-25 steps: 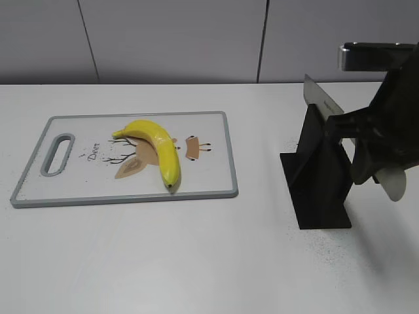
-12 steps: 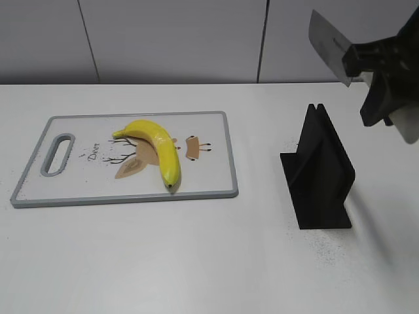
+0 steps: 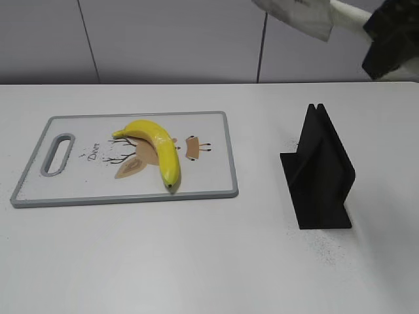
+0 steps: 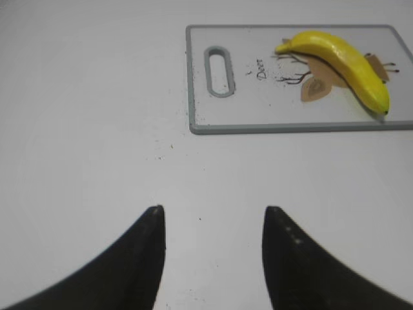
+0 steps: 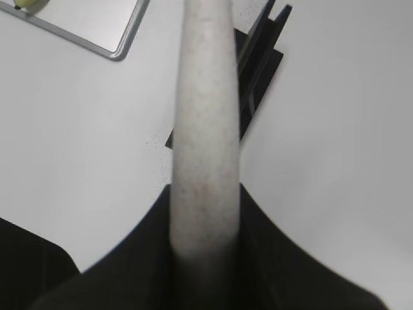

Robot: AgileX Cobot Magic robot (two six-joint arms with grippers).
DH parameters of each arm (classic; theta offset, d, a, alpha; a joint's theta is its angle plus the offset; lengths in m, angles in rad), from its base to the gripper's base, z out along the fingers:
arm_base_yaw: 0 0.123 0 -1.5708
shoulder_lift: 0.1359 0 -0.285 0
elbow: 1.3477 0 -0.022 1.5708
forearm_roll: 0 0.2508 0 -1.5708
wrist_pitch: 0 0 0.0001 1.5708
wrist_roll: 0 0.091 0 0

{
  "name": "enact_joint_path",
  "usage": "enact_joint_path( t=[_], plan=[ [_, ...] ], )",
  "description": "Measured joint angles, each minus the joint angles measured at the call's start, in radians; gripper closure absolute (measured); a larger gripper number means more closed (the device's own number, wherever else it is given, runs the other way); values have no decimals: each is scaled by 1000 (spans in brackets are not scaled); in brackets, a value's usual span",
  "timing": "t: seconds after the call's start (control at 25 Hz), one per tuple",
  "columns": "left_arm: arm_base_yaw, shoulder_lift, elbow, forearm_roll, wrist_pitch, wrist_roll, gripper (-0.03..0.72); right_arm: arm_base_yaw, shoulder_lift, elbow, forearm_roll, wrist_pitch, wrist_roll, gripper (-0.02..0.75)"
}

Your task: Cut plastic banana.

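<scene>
Right tool (image 5: 205,258): you gripped the knife (image 3: 302,13) by its handle, high above the stand (image 3: 319,171).
Left tool (image 4: 213,232): open, idle.
Banana (image 3: 159,148): you needed the blade squarely across it, on the board (image 3: 209,183).

The counter (image 3: 196,261) lies bare in front of the cutting board (image 3: 216,176) and across the wide gap between the board and the black knife stand (image 3: 317,173), so a claw could pass there freely. The stand rises upright as the only tall obstacle on the right. The banana (image 3: 160,147) lies low on the board, open from above and from the sides. The knife (image 3: 301,13) hangs high above the stand, well apart from it.
</scene>
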Motion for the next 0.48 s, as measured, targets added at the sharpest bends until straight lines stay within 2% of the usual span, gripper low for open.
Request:
enact_joint_path(
  t=[0.32, 0.48],
  plan=[
    [0, 285, -144, -81, -71, 163, 205, 0, 125, -160, 3, 1, -255, 547],
    [0, 450, -261, -90, -88, 248, 139, 0, 187, -207, 21, 1, -466, 547]
  ],
)
